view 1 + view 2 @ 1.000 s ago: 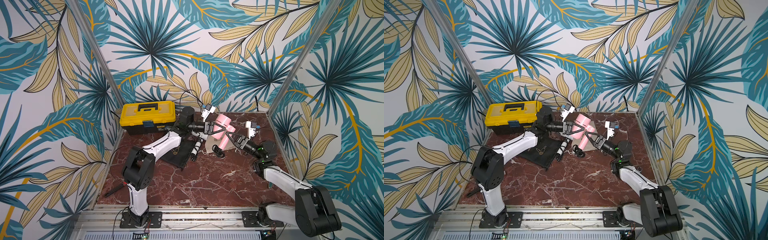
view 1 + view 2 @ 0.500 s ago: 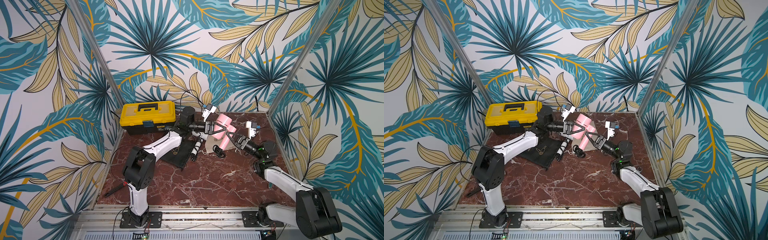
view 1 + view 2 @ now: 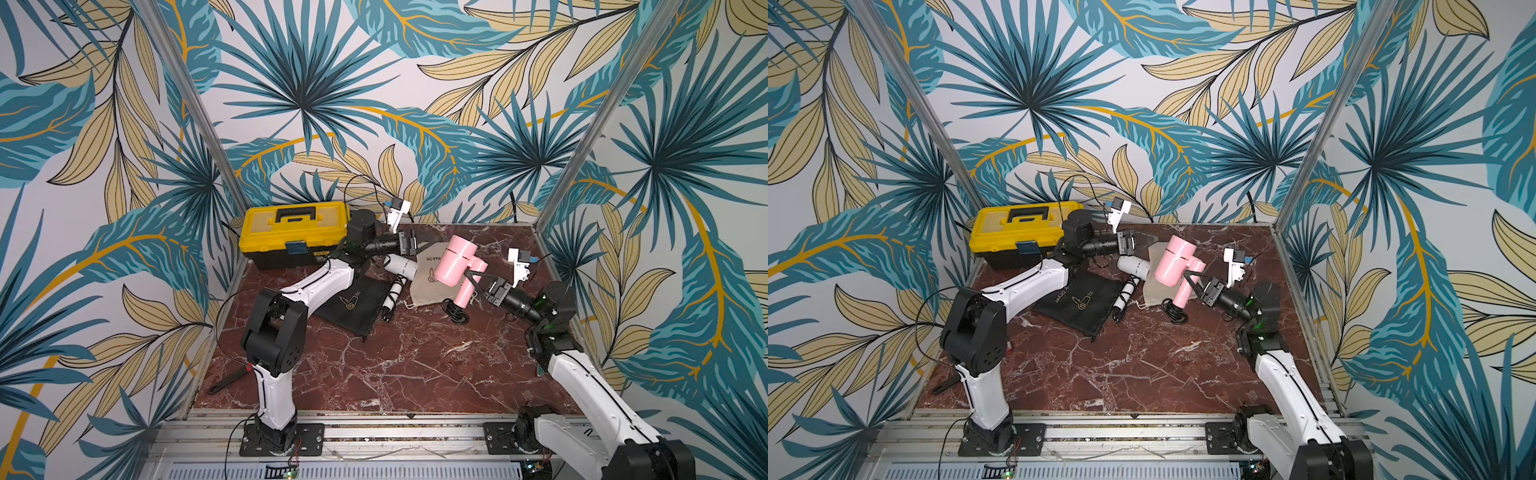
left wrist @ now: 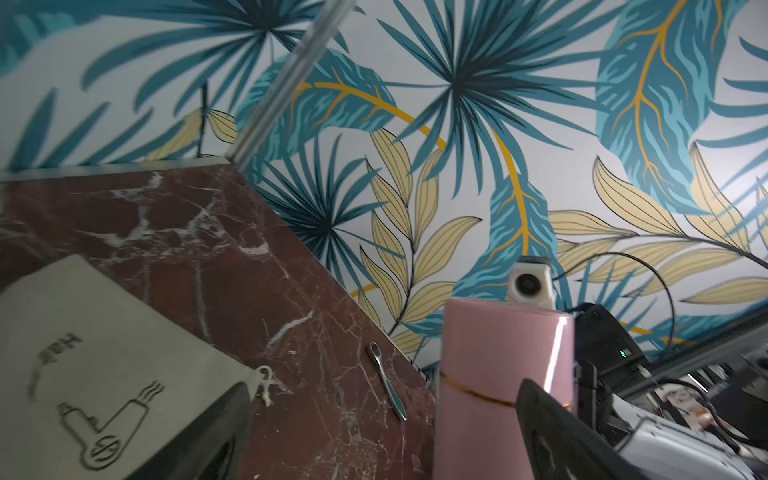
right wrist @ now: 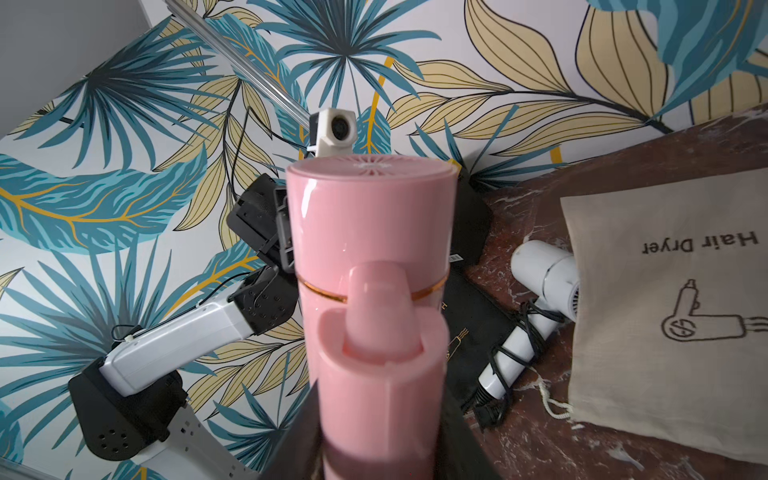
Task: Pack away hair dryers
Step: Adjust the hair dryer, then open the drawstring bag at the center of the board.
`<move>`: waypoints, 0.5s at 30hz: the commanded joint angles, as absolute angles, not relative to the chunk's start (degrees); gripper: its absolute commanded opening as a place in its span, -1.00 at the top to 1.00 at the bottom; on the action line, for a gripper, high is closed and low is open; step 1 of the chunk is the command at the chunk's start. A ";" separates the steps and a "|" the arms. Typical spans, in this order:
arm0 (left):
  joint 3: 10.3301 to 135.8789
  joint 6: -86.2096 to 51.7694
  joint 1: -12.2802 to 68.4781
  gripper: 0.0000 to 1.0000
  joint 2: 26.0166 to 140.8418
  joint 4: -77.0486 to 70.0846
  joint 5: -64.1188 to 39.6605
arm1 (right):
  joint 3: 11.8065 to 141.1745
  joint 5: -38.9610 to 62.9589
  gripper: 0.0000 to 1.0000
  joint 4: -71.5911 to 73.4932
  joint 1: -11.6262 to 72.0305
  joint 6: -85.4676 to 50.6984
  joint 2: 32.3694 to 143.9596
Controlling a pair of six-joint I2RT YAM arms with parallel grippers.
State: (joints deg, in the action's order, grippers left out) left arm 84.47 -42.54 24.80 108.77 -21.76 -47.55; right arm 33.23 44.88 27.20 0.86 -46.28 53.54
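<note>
Toward the right of the marble table (image 3: 395,365), the right gripper (image 3: 469,283) is clamped across the slim handle of the pink hair dryer (image 3: 456,261). The dryer's barrel tilts up and away from the jaws above the beige bag (image 3: 428,284), and the coiled black cord (image 3: 455,312) sits by the handle's end. Just beyond, the white hair dryer (image 3: 402,267) lies on the table between the beige bag and the black bag (image 3: 353,305), and farthest back the left gripper (image 3: 424,246) is spread wide and empty near the pink barrel, with the yellow toolbox (image 3: 291,232) behind its arm.
</note>
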 commanded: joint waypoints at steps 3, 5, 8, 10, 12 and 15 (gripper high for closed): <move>87.53 -27.64 24.41 -0.99 106.88 -4.51 -35.93 | 37.59 39.40 0.76 9.80 -2.43 -37.16 51.15; 89.91 -19.23 26.54 -0.99 106.94 6.12 -30.39 | 38.85 35.06 0.76 3.46 -3.77 -34.82 51.56; 93.18 -6.49 31.46 -0.99 108.71 20.74 -18.49 | 39.78 29.82 0.77 -1.61 -6.28 -34.40 51.69; 94.86 1.14 34.94 -0.99 111.28 27.23 -10.71 | 40.20 27.23 0.77 -4.35 -8.50 -35.01 51.55; 95.98 5.65 37.64 -0.96 113.75 30.48 -6.34 | 40.21 26.43 0.77 -6.37 -10.99 -35.81 51.37; 97.21 10.31 41.15 -0.67 116.77 31.88 -2.60 | 39.86 27.74 0.77 -8.37 -14.52 -36.42 51.33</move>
State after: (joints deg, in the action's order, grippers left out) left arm 95.57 -0.60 39.31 113.21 22.37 -11.77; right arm 38.39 28.84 -5.91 -12.51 -36.82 52.16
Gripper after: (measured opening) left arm 0.860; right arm 0.354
